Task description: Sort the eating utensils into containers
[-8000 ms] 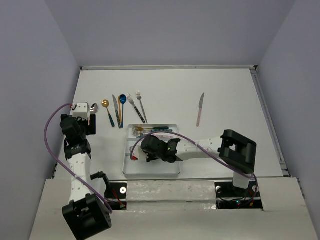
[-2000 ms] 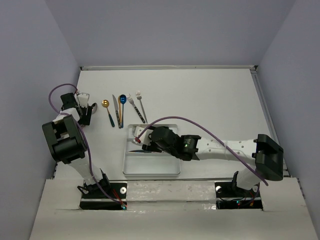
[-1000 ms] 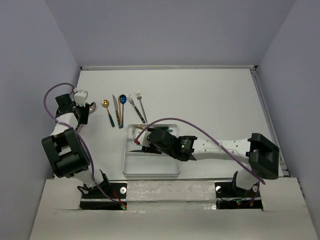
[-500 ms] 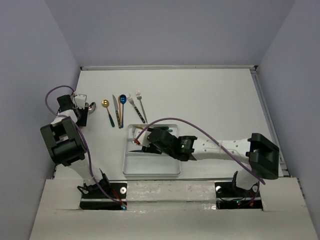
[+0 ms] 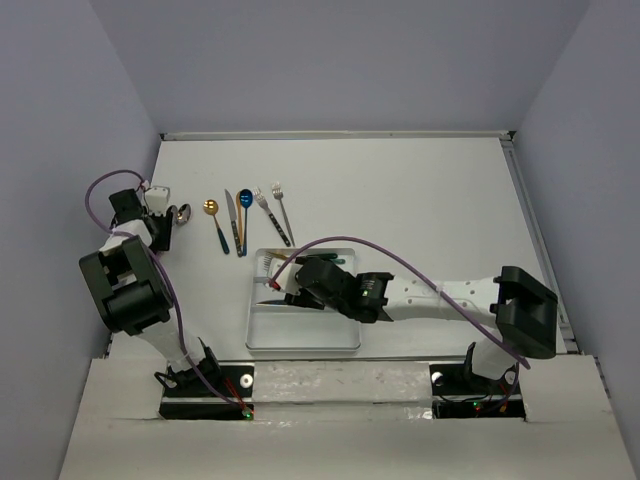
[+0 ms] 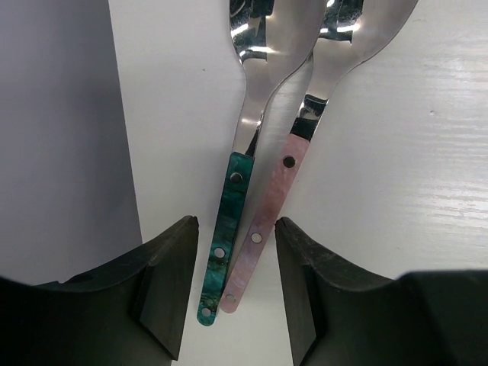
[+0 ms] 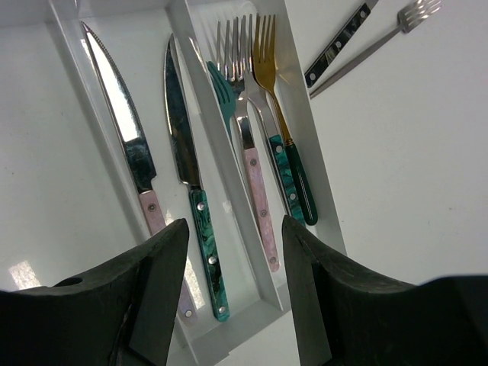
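Observation:
Two spoons lie side by side at the table's far left, one teal-handled (image 6: pixel 226 229) and one pink-handled (image 6: pixel 271 198). My left gripper (image 6: pixel 235 252) is open and straddles both handle ends, with a gap on each side. In the top view it (image 5: pixel 160 217) sits just left of the spoons (image 5: pixel 183 212). My right gripper (image 7: pixel 235 229) hangs open and empty over the white tray (image 5: pixel 300 347). The middle compartment holds a pink-handled knife (image 7: pixel 126 130) and a teal-handled knife (image 7: pixel 183 145). Four forks (image 7: pixel 252 175) lie in the compartment beyond the ridge (image 7: pixel 221 160).
On the table behind the tray lie a gold spoon (image 5: pixel 211 208), a knife (image 5: pixel 231 220), a blue spoon (image 5: pixel 245 200) and two forks (image 5: pixel 272 212). The side wall rises just left of the left gripper. The near compartment (image 7: pixel 38 152) shows bare white.
The pink-handled knife that lay on the right of the table now lies in the tray. Over the last second the left jaws have narrowed a little around the spoon handles. The right arm is still.

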`<state>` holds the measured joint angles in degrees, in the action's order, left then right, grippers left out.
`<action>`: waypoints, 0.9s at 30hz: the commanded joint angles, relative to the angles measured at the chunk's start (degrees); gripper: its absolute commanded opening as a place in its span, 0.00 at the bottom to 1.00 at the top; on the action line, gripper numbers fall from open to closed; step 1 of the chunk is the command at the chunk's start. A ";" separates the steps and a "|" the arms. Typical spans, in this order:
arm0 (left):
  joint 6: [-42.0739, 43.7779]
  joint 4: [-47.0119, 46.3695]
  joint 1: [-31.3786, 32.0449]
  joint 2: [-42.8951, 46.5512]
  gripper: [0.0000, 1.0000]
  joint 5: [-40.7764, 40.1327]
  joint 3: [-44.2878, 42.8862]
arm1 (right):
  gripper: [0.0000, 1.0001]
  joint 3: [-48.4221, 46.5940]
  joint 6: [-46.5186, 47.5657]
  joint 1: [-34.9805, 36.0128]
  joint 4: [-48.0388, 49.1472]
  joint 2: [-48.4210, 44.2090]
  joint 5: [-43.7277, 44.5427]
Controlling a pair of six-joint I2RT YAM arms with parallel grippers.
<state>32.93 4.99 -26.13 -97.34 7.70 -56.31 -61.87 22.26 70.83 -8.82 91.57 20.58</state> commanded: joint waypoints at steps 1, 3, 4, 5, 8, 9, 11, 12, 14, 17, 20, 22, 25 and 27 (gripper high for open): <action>-0.67 1.24 -0.50 4.18 0.57 2.14 -3.71 | 0.58 -0.18 -0.46 -0.43 0.73 0.54 -0.10; -0.67 1.25 -0.68 3.74 0.57 1.97 -4.06 | 0.58 -0.19 -0.38 -0.43 0.73 0.54 -0.19; -0.76 1.25 -0.59 2.69 0.57 1.53 -4.50 | 0.58 -0.10 -0.38 -0.43 0.73 0.63 -0.19; -0.85 1.33 -0.59 2.07 0.57 1.18 -4.77 | 0.58 -0.10 -0.38 -0.43 0.73 0.54 -0.19; -1.02 0.81 -0.68 -0.21 0.57 -0.14 -5.30 | 0.58 0.08 -0.38 -0.43 0.65 0.36 -0.01; -1.11 0.20 -0.68 -0.83 0.57 -0.32 -5.12 | 0.58 0.08 -0.38 -0.43 0.65 0.36 -0.01; -1.20 -0.68 -0.68 -1.01 0.57 -0.58 -4.68 | 0.58 0.25 -0.46 -0.43 0.65 0.28 -0.01; -1.29 -1.21 -0.68 -1.44 0.57 -0.76 -4.51 | 0.58 0.34 -0.46 -0.43 0.73 0.28 -0.01; -1.11 -1.22 -0.59 -1.97 0.57 -0.85 -4.59 | 0.58 0.34 -0.55 -0.43 0.65 0.28 -0.01; -1.02 -1.22 -0.68 -3.03 0.57 -1.02 -4.68 | 0.58 0.34 -0.55 -0.43 0.64 0.54 0.08; -0.76 -1.30 -0.68 -3.91 0.55 -0.94 -4.42 | 0.58 0.17 -0.38 -0.43 0.47 0.80 0.08; -0.76 -1.30 -0.68 -4.43 0.54 -1.02 -4.24 | 0.58 0.08 -0.38 -0.43 0.38 0.80 0.16; -0.50 -1.39 -0.68 -5.75 0.48 -0.50 -3.80 | 0.58 -0.18 -0.38 -0.43 0.29 0.98 0.16; -0.23 -0.95 -0.68 -6.37 0.43 0.20 -3.63 | 0.58 -0.27 -0.38 -0.43 0.21 0.98 0.16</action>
<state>32.34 3.73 -26.39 -102.72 7.18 -59.83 -61.84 22.26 70.83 -9.02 92.36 20.58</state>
